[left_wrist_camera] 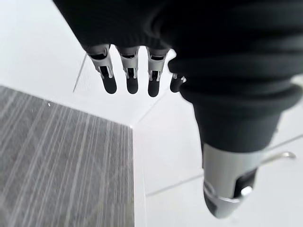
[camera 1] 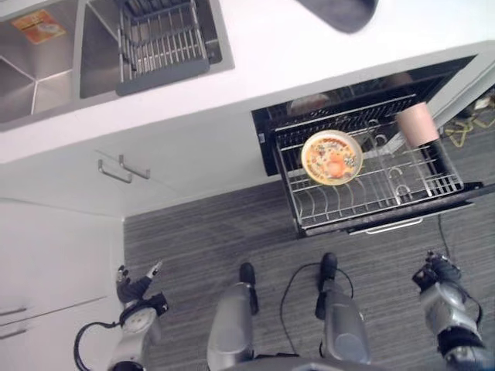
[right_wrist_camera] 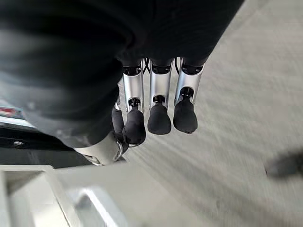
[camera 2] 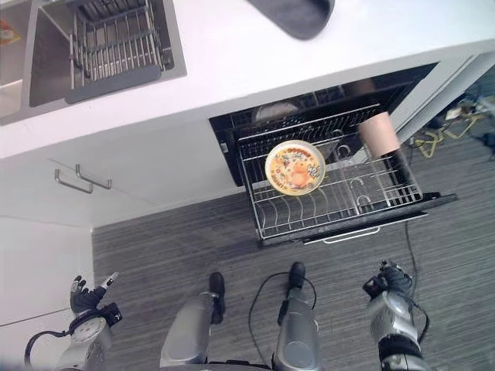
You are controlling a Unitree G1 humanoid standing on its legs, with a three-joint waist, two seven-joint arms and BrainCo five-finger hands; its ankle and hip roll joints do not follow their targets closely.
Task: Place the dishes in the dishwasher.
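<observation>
The dishwasher's lower rack (camera 1: pixel 371 202) is pulled out over the grey floor. An orange patterned plate (camera 1: pixel 332 158) lies on the rack's tines. A pink cup (camera 1: pixel 418 124) sits at the rack's far right corner. The plate's reflection (camera 1: pixel 308 103) shows in the dishwasher's dark surface. My left hand (camera 1: pixel 135 286) hangs low by the white cabinets, far from the rack, its fingers (left_wrist_camera: pixel 130 78) straight and empty. My right hand (camera 1: pixel 437 272) hangs low on the right, in front of the rack, its fingers (right_wrist_camera: pixel 158 111) relaxed and holding nothing.
A white counter (camera 1: pixel 309 54) runs above the dishwasher. A steel sink with a wire drying basket (camera 1: pixel 158 39) lies at its left. A dark rounded object (camera 1: pixel 340 11) rests at the counter's far edge. Cabinet handles (camera 1: pixel 122 168) stick out left of the dishwasher.
</observation>
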